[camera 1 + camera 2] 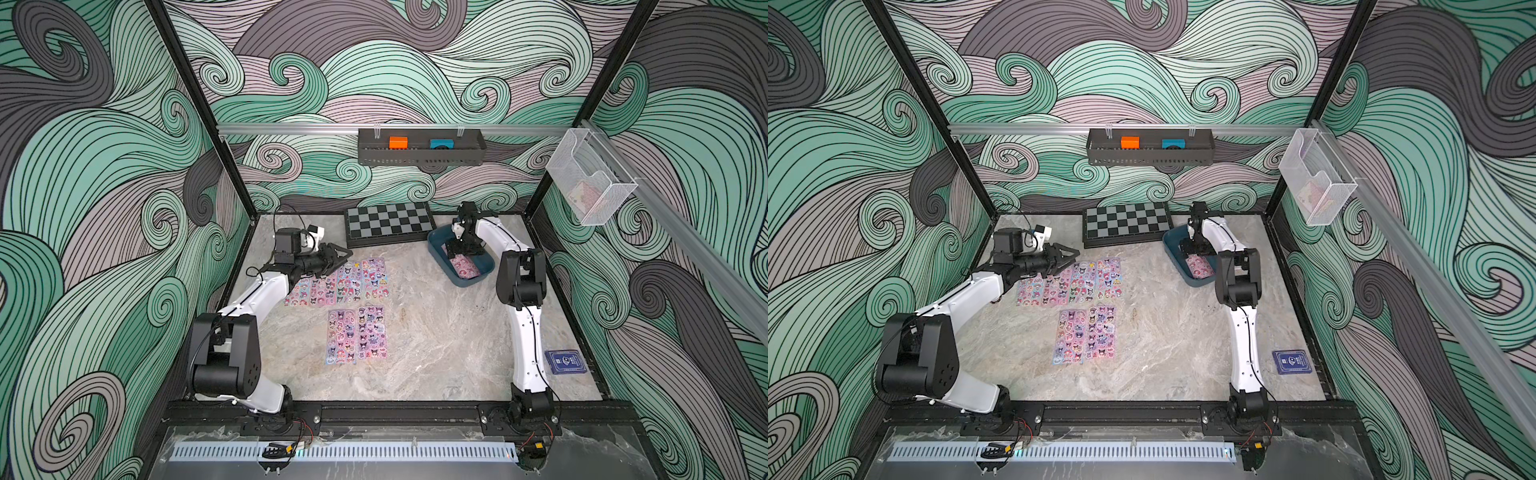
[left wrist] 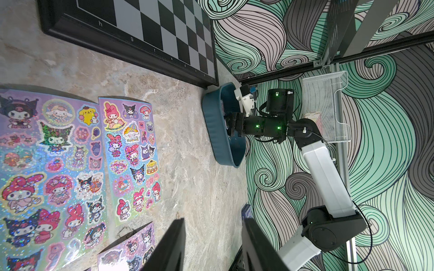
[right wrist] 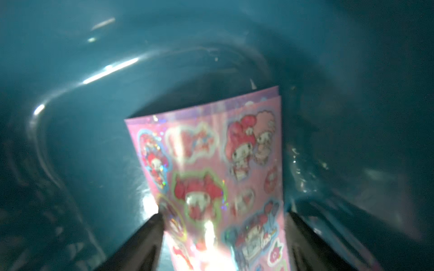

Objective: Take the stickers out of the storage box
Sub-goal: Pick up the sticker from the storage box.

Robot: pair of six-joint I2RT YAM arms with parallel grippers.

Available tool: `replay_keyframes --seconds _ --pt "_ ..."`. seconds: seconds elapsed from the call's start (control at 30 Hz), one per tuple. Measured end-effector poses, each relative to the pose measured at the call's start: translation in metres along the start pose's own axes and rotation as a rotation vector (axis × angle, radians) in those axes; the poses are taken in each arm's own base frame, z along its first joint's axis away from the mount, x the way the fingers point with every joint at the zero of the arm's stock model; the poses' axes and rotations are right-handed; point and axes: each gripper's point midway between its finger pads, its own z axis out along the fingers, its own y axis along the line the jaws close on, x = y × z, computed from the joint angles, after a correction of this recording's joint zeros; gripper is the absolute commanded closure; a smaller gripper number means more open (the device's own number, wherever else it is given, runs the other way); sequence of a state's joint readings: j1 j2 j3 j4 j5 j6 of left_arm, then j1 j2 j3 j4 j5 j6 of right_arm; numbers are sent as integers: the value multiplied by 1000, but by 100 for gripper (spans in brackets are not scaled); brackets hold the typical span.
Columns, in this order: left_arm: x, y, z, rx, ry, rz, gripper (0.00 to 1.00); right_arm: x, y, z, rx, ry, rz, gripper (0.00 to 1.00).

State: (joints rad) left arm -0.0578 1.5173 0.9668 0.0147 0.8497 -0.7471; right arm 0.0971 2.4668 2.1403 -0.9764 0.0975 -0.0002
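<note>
Pink stickers (image 1: 465,266), perhaps two, in teal box (image 1: 461,281)

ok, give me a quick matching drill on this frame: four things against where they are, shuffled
1 right gripper
2 left gripper
3 chessboard
4 dark blue card box

A against the back wall
B on the table beside the right arm
C down in the storage box, a sticker sheet between its jaws
D by the stickers laid out on the table

Pairs: 1-C, 2-D, 3-A, 4-B
</note>
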Motion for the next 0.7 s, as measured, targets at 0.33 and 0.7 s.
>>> replay_keyframes --seconds 0.33,0.7 --pt "0 -6 2 8 4 12 56 10 1 -7 -24 16 30 41" --pt "1 -10 6 13 17 18 56 1 1 -64 -40 -79 38 43"
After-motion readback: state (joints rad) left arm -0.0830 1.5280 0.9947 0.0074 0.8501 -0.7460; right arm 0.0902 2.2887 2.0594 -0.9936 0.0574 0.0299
